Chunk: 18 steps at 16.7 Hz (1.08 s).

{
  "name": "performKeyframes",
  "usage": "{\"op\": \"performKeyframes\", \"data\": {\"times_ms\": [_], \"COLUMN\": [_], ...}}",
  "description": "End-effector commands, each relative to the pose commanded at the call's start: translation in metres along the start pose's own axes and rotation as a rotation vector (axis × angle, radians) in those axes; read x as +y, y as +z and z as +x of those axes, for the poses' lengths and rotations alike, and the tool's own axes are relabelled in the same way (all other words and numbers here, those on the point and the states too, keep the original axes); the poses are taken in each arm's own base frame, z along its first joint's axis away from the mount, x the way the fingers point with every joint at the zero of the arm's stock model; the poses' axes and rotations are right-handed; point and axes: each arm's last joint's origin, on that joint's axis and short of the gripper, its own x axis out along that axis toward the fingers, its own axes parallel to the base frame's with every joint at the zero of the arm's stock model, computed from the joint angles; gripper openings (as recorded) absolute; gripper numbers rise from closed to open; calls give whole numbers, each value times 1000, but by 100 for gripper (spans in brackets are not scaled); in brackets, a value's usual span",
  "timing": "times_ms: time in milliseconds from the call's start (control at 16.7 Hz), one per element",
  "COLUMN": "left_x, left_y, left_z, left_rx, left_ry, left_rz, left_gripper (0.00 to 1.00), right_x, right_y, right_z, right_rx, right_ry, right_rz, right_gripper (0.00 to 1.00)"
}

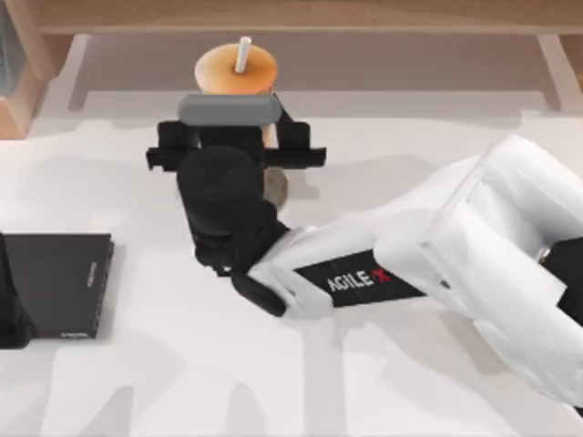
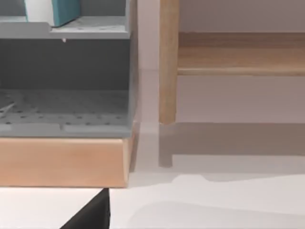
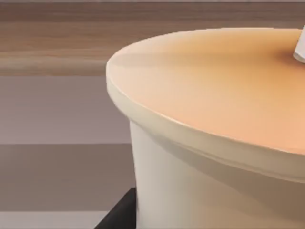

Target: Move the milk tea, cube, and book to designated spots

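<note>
White surface [image 1: 182, 382]; right tool [image 1: 235, 146] at upper centre clamps milk tea [image 1: 235, 71]; black slab [image 1: 59, 284] far left.

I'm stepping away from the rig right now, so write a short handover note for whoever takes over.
Right pincer: at the milk tea, near the table's far edge, left of centre; grip not visible.
Left arm: parked at the table's left.
Grey disc peeks out under the right arm; black slab lies at the table's left, bare.
A teal-and-white box sits on a grey shelf, in the left wrist view.
Done: nothing confirmed placed.
Left: seat the milk tea, then cube and book.
</note>
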Motion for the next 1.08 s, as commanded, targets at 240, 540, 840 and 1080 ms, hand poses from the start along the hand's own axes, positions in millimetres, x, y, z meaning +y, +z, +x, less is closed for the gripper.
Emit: {"op": "performKeyframes", "data": {"times_ms": [240, 540, 840, 1080], "left_x": [0, 0, 0, 0], "left_y": [0, 0, 0, 0], "left_z": [0, 0, 0, 0], "left_rx": [0, 0, 0, 0], "left_ry": [0, 0, 0, 0], "left_rz": [0, 0, 0, 0], "left_gripper": [100, 100, 100, 100], "right_x": [0, 0, 0, 0], "right_y": [0, 0, 0, 0], "right_z": [0, 0, 0, 0], "right_rx": [0, 0, 0, 0], "right_ry": [0, 0, 0, 0], "right_rz": [0, 0, 0, 0], "right_gripper": [30, 68, 100, 100]}}
